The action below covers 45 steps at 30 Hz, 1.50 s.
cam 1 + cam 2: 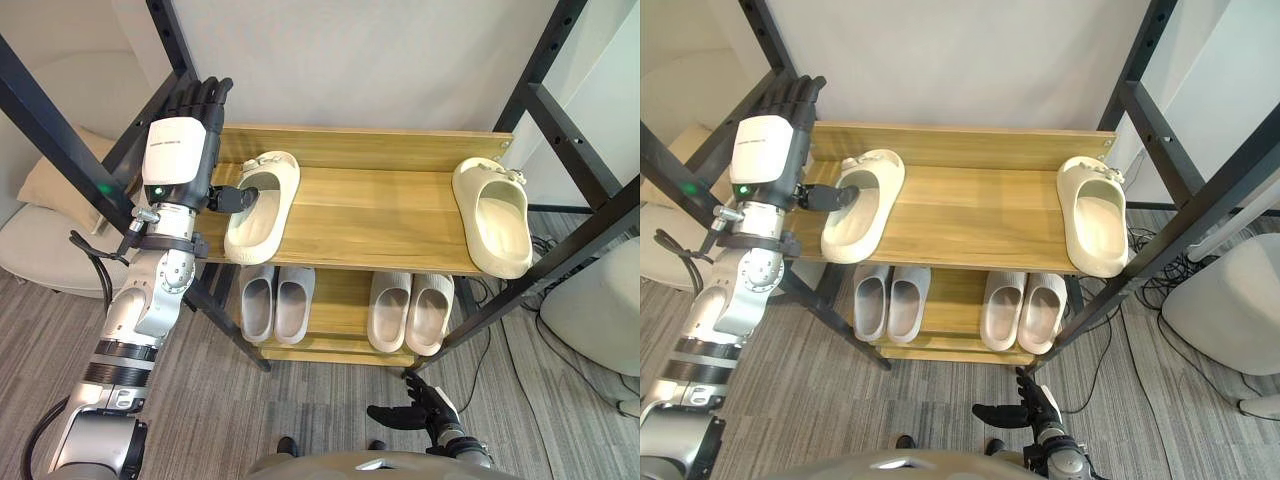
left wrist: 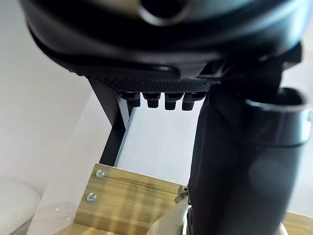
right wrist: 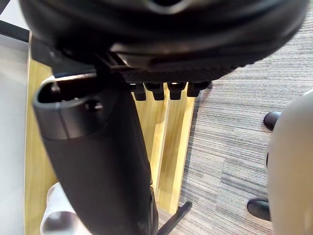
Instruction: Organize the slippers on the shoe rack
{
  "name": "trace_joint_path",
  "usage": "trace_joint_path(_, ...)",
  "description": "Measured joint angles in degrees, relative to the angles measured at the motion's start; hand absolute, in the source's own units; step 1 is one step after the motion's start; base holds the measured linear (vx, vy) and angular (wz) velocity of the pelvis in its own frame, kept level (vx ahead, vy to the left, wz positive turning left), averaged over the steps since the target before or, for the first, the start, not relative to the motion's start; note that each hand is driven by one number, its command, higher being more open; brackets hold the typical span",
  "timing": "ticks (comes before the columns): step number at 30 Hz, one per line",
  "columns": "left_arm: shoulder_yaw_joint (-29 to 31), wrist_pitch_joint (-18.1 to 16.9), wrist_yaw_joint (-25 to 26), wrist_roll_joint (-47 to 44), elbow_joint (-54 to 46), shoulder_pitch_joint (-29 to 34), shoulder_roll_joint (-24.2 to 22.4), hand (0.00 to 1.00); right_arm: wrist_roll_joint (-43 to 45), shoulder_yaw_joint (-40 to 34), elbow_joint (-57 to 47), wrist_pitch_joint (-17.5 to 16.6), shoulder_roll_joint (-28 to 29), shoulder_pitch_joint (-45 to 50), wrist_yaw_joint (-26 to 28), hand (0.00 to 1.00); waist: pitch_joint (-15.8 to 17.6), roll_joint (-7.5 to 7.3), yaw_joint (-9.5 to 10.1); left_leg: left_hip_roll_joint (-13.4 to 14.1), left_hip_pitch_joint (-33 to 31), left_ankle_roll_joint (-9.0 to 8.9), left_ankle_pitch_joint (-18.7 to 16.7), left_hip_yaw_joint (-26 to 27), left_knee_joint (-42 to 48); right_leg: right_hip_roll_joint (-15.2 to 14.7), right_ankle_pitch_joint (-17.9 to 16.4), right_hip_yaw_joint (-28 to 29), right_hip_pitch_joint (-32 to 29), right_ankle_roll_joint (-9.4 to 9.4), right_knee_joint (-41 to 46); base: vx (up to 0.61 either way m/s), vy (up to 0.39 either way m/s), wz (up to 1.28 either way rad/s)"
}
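A wooden shoe rack [image 1: 380, 215] stands before me. On its top shelf, one cream slipper [image 1: 262, 205] lies at the left end and its mate [image 1: 492, 215] at the right end, far apart. My left hand [image 1: 180, 150] is at the left slipper's outer side, fingers [image 2: 156, 100] straight and pointing at the wall, thumb [image 2: 234, 171] reaching into the slipper's opening. My right hand [image 1: 420, 410] hangs well above the floor in front of the rack, fingers [image 3: 166, 89] relaxed and holding nothing.
The lower shelf holds a grey pair [image 1: 275, 303] and a beige pair [image 1: 410, 310], each side by side. Black metal frame posts [image 1: 575, 160] flank the rack on both sides. A beige cushioned seat [image 1: 50, 220] is at the left, a white object [image 1: 595, 310] at the right.
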Motion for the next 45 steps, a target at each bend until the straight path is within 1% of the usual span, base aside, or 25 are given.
trace_joint_path(5, 0.0, 0.3, -0.4, -0.6, 2.6, -2.4, 0.0, 0.00, 0.0, -0.1, -0.5, 0.0, 0.2, 0.1, 0.0, 1.00, 0.1, 0.17, -0.23, 0.0, -0.5, 0.00, 0.0, 0.7, 0.0, 0.0, 0.6, 0.6, -0.7, 0.02, -0.3, -0.01, 0.019, -0.07)
trace_joint_path(12, -0.1, 0.6, -0.5, -2.1, 5.7, -2.5, 0.0, 0.00, 0.0, -1.2, -1.2, 0.0, 1.2, 0.2, -0.2, 1.00, 0.4, 0.60, -1.17, -0.1, -0.7, 0.02, 0.0, 1.7, 0.0, -0.1, 1.2, 1.5, -1.1, 0.09, -0.8, -0.01, 0.014, -0.07)
trace_joint_path(18, -0.2, 0.7, -1.1, -4.2, 6.1, -3.2, 0.0, 0.00, 0.0, -1.7, -1.6, 0.0, 1.5, 0.4, -0.5, 1.00, 0.5, 0.74, -1.28, -0.2, -0.7, 0.02, 0.0, 1.7, 0.0, -0.2, 1.3, 1.5, -1.2, 0.14, -0.8, 0.00, 0.000, 0.00)
trace_joint_path(24, -0.2, 0.7, -1.1, -6.0, 6.2, -3.4, -0.2, 0.00, 0.1, -1.8, -2.7, 0.0, 1.8, 0.7, -1.2, 1.00, 0.7, 1.17, -2.23, -0.3, -0.6, 0.04, 0.0, 1.8, 0.0, -0.2, 1.5, 1.7, -1.0, 0.12, -0.9, 0.00, 0.000, 0.00)
trace_joint_path(27, -0.2, 0.8, -1.1, -6.3, 6.2, -3.4, -0.6, 0.00, 0.2, -2.3, -3.2, 0.0, 2.0, 1.1, -1.3, 1.00, 0.9, 1.48, -2.37, -0.3, -0.4, 0.05, 0.0, 1.9, 0.0, -0.2, 1.6, 1.7, -0.9, 0.08, -0.9, 0.00, 0.000, 0.00)
trace_joint_path(32, -0.8, 1.1, -1.0, -7.6, 5.7, -3.8, -3.7, 0.00, 0.4, -4.0, -3.2, 0.0, 2.3, 1.1, -1.6, 1.00, 1.2, 2.15, -2.48, -0.4, -0.1, 0.12, -0.1, 1.9, 0.0, -0.4, 1.6, 1.7, -0.7, 0.10, -0.8, -0.01, 0.005, 0.00)
trace_joint_path(34, -2.1, 1.3, -1.0, -8.0, 5.5, -4.2, -4.3, 0.00, 0.4, -4.0, -3.2, 0.0, 2.4, 1.1, -1.7, 1.00, 1.2, 2.33, -2.51, -0.4, 0.0, 0.12, -0.1, 1.9, 0.0, -0.4, 1.6, 1.7, -0.7, 0.11, -0.8, 0.00, 0.000, 0.00)
trace_joint_path(35, -3.8, 1.3, -1.0, -8.6, 5.5, -4.8, -4.5, 0.00, 0.7, -4.0, -3.2, 0.0, 2.3, 1.1, -1.7, 1.00, 1.2, 2.46, -2.53, -0.4, 0.0, 0.12, -0.1, 1.9, 0.0, -0.4, 1.6, 1.7, -0.7, 0.11, -0.8, 0.00, 0.000, 0.00)
trace_joint_path(37, -5.6, 1.4, -1.0, -8.8, 5.5, -5.9, -6.0, 0.00, 0.7, -4.1, -3.2, 0.0, 2.3, 1.1, -1.9, 1.00, 1.1, 2.65, -2.56, -0.5, 0.0, 0.12, -0.1, 1.9, 0.0, -0.5, 1.6, 1.7, -0.6, 0.11, -0.8, 0.00, 0.000, 0.00)
trace_joint_path(38, -5.8, 1.4, -1.0, -8.8, 5.5, -6.0, -6.2, 0.00, 0.7, -4.1, -3.2, 0.0, 2.3, 1.1, -1.9, 1.00, 1.1, 2.68, -2.59, -0.5, 0.0, 0.13, -0.1, 1.9, 0.0, -0.5, 1.6, 1.7, -0.6, 0.11, -0.8, 0.00, 0.000, 0.00)
trace_joint_path(41, -9.5, 1.4, -1.3, -10.2, 5.5, -8.2, -8.2, 0.00, 2.5, -4.1, -3.2, 0.0, 2.3, 1.0, -2.3, 1.00, 1.2, 3.05, -3.32, -0.7, 0.1, 0.13, -0.1, 2.0, 0.0, -0.6, 1.6, 1.7, -0.6, 0.13, -0.8, 0.00, 0.000, 0.00)
trace_joint_path(42, -9.6, 1.4, -1.3, -10.2, 5.5, -8.2, -8.2, 0.00, 2.5, -4.1, -3.2, 0.0, 2.3, 1.0, -2.4, 1.00, 1.2, 3.05, -3.33, -0.7, 0.1, 0.13, -0.1, 2.0, 0.0, -0.6, 1.6, 1.7, -0.6, 0.13, -0.8, 0.00, 0.000, 0.00)
trace_joint_path(44, -10.4, 1.4, -1.6, -10.8, 5.7, -9.7, -11.1, 0.00, 2.5, -4.1, -3.7, 0.1, 2.3, 1.0, -2.5, 1.00, 1.4, 3.28, -3.79, -0.7, 0.2, 0.39, -0.2, 2.7, 0.0, -0.7, 1.7, 2.7, -0.8, 0.22, -0.7, 0.00, 0.002, -0.13)
trace_joint_path(45, -10.5, 1.4, -1.6, -10.9, 5.8, -10.0, -11.4, 0.00, 2.5, -4.1, -3.8, 0.1, 2.2, 1.0, -2.5, 1.00, 1.4, 3.31, -3.82, -0.7, 0.3, 0.44, -0.3, 2.9, 0.0, -0.7, 1.7, 2.9, -0.8, 0.26, -0.7, 0.00, 0.017, -0.24)
